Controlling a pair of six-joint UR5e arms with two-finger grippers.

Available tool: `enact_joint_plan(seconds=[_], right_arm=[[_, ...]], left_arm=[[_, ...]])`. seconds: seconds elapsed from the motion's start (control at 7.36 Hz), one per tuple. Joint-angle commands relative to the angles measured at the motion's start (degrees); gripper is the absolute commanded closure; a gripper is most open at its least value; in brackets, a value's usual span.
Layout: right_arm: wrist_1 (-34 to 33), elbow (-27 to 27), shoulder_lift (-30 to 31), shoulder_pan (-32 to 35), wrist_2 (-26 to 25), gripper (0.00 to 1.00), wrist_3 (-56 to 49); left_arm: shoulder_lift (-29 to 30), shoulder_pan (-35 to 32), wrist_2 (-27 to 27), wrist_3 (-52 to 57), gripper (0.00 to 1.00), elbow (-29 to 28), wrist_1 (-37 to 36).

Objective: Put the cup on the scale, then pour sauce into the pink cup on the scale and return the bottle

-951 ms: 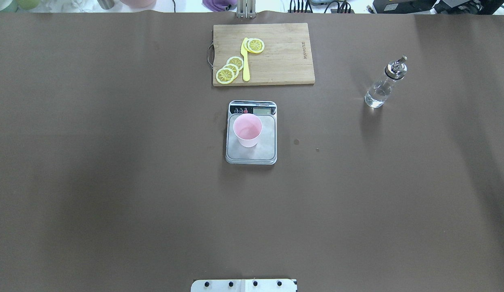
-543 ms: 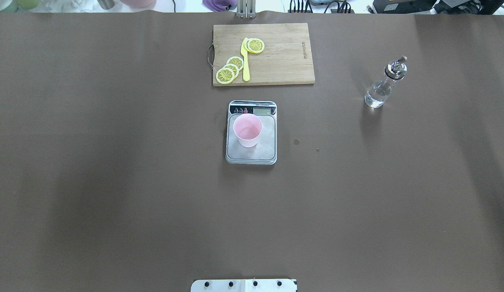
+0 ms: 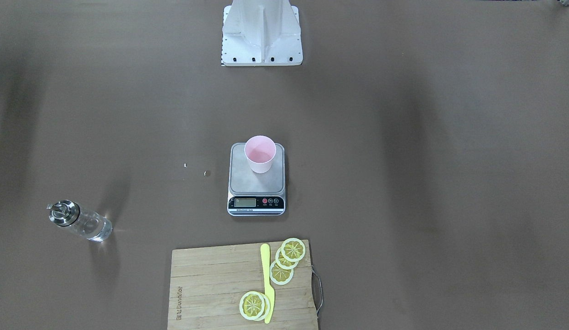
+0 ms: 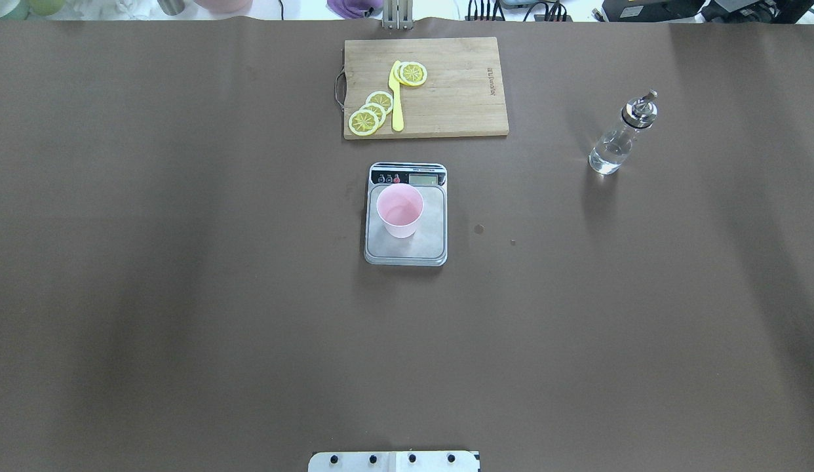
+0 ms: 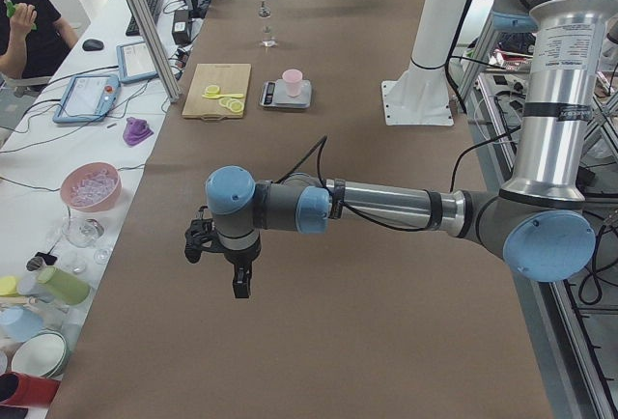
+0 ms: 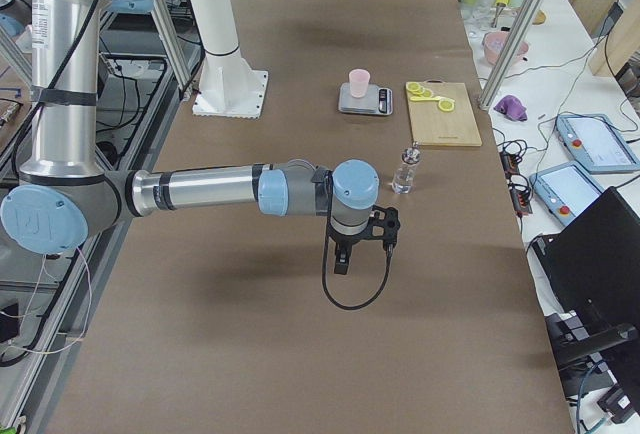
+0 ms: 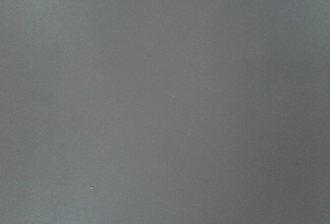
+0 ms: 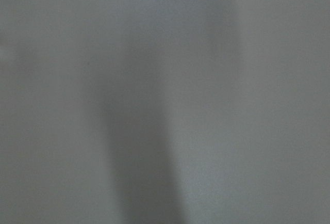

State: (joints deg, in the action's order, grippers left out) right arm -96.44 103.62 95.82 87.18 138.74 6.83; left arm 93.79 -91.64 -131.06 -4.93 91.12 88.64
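1. My right pincer (image 6: 341,266) hangs high over the table, with its fingers pointing down. Only the side camera shows it, so I cannot tell if it is wide or narrow. I see nothing held in it.
2. It is the same for my left pincer (image 5: 239,291): it points down over bare table and I cannot tell its opening.
3. The bottle (image 4: 618,141) stands upright near my right pincer, a little toward the middle of the table from it, and nothing touches it. I think it stands on that side because this arm is the one that reaches it most easily.
4. The sauce (image 4: 607,157) fills only the lower part of the bottle.
5. The cup (image 4: 400,208) stands upright on the scale (image 4: 433,244), far beyond the bottle from my right pincer and well apart from my left one. It sits near the middle of the pan, so I think a pour would be weighed.
6. Two small spots (image 4: 478,229) lie between scale and bottle. I cannot tell if sauce is in the cup, so the pour may be done or not.
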Motion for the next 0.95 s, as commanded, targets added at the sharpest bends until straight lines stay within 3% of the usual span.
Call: enact_joint_plan(seconds=[0.0,0.27,0.82], right_arm=[[-1.7,0.5,-0.5,-2.4,-2.7,0.00,-0.5],[-6.5,0.7,-2.3,-2.3,-2.1,0.00,-0.5],[-6.3,0.9,-1.3,-1.2,-2.1,0.00,-2.4]], left_arm=[[0.0,-0.1,0.4,0.0,0.01,-0.5,0.2],[0.1,-0.1,0.4,-0.3,0.01,-0.3,0.2],[0.5,0.0,0.5,-0.1,0.01,-0.9,0.1]])
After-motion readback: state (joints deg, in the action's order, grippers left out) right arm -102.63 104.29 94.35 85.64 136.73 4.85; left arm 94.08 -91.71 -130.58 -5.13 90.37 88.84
